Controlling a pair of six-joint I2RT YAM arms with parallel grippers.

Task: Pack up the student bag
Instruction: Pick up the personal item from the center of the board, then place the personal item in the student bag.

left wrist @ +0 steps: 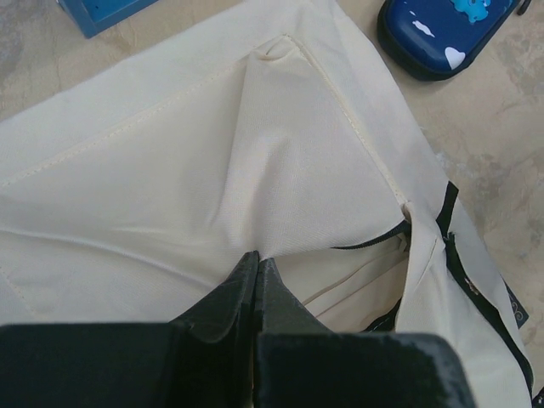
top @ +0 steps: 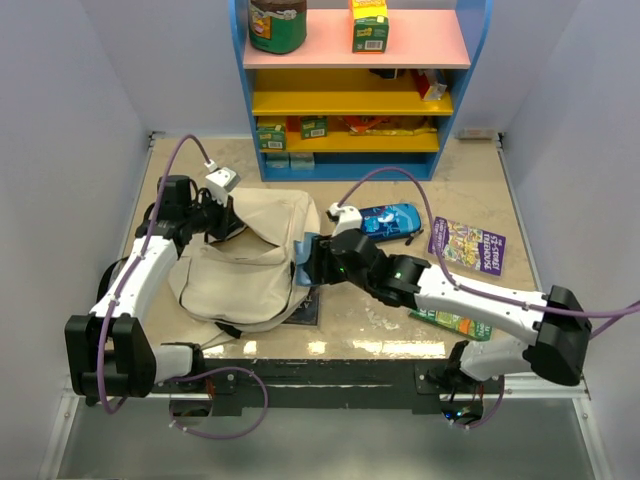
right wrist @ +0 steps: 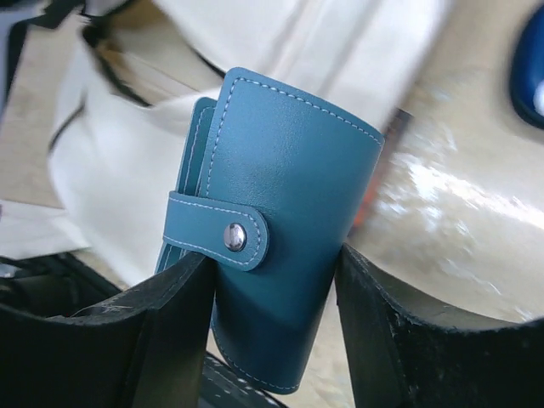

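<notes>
The beige student bag [top: 245,270] lies at the table's left centre with its mouth towards the back left. My left gripper [top: 228,218] is shut on a fold of the bag's top flap [left wrist: 255,153] and holds it raised; the pinch shows in the left wrist view [left wrist: 257,260]. My right gripper [top: 312,258] is shut on a teal leather wallet with a snap strap [right wrist: 280,212], held upright at the bag's right edge, outside the opening. The wallet's sides sit between my fingers [right wrist: 183,289]. Cream bag fabric [right wrist: 119,170] lies behind the wallet.
A blue pencil case [top: 388,220] lies right of the bag, also in the left wrist view [left wrist: 442,34]. A purple book [top: 467,245] and a green book [top: 450,322] lie to the right. A dark book [top: 305,310] sticks out from under the bag. A blue shelf [top: 355,80] stands at the back.
</notes>
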